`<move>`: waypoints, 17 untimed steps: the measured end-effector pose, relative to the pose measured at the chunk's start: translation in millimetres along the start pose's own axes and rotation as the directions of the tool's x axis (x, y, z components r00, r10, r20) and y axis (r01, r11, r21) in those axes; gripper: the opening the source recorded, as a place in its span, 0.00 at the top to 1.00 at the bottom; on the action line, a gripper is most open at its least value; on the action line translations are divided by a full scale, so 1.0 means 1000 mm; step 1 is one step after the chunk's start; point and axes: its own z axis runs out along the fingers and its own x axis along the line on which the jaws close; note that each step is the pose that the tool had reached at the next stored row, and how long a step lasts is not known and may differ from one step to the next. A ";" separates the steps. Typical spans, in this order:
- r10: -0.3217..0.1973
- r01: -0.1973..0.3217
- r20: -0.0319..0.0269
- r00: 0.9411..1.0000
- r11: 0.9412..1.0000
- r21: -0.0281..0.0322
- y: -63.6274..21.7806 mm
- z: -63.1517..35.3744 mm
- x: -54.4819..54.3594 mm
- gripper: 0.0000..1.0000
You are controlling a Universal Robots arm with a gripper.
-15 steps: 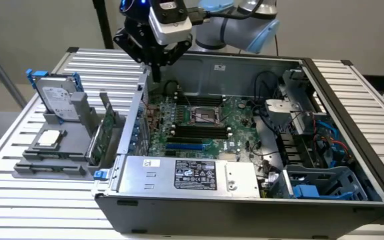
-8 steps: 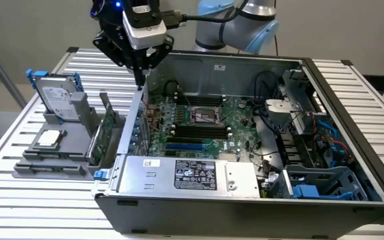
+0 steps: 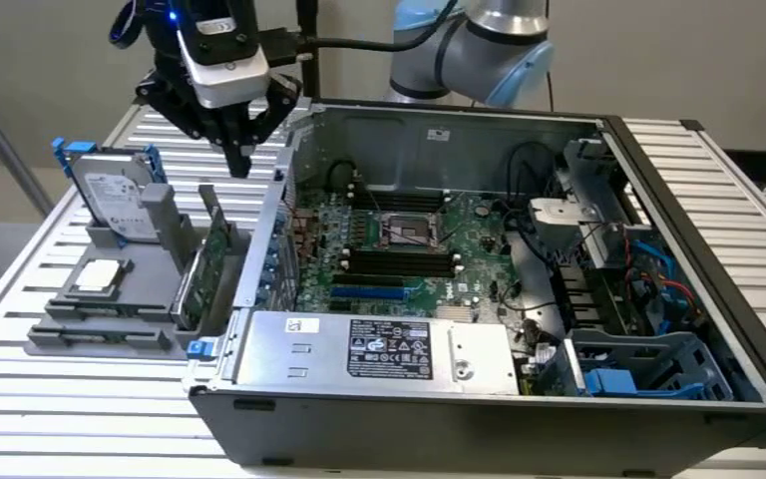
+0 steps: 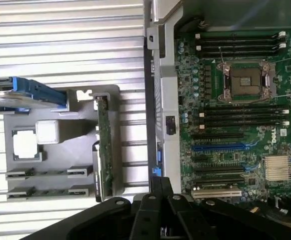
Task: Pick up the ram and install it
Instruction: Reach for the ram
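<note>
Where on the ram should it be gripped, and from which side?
Probably by its upper long edge near the middle, coming from above: the ram stands on edge in the gray holder, lower edge seated, both flat faces exposed.

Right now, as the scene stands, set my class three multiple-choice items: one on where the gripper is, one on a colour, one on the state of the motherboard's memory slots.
1. Where does the gripper hang?
A. above the grey parts holder, outside the computer case
B. deep inside the case
C. resting on the table slats

2. What colour is the carrier around the hard drive?
A. red
B. blue
C. yellow

3. How are the long black memory slots on the motherboard?
A. all filled
B. empty
C. hidden under a cooler

Answers:
1 A: it hangs over the holder on the exterior view's left, outside the case wall.
2 B: blue rails flank the drive.
3 B: the wrist view shows bare slots with no board in them.
</note>
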 end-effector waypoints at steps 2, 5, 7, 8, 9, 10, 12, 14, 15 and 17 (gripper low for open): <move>0.000 0.000 0.000 1.000 1.000 0.000 -0.0022 0.0005 0.009 1.00; 0.000 0.000 0.000 1.000 1.000 0.001 -0.0050 0.0012 0.023 1.00; 0.000 0.000 0.000 1.000 1.000 0.002 -0.0066 0.0016 0.032 1.00; 0.000 0.000 0.000 1.000 1.000 0.002 -0.0073 0.0018 0.036 1.00; 0.000 0.000 0.000 1.000 1.000 0.003 -0.0080 0.0020 0.040 1.00; 0.000 0.000 0.000 1.000 1.000 0.003 -0.0087 0.0023 0.045 1.00; 0.000 0.000 0.000 1.000 1.000 0.004 -0.0102 0.0027 0.054 1.00; 0.000 0.000 0.000 1.000 1.000 0.005 -0.0115 0.0031 0.063 1.00; 0.000 0.000 0.000 1.000 1.000 0.005 -0.0122 0.0033 0.068 1.00; 0.000 0.000 0.001 1.000 1.000 0.006 -0.0136 0.0038 0.077 1.00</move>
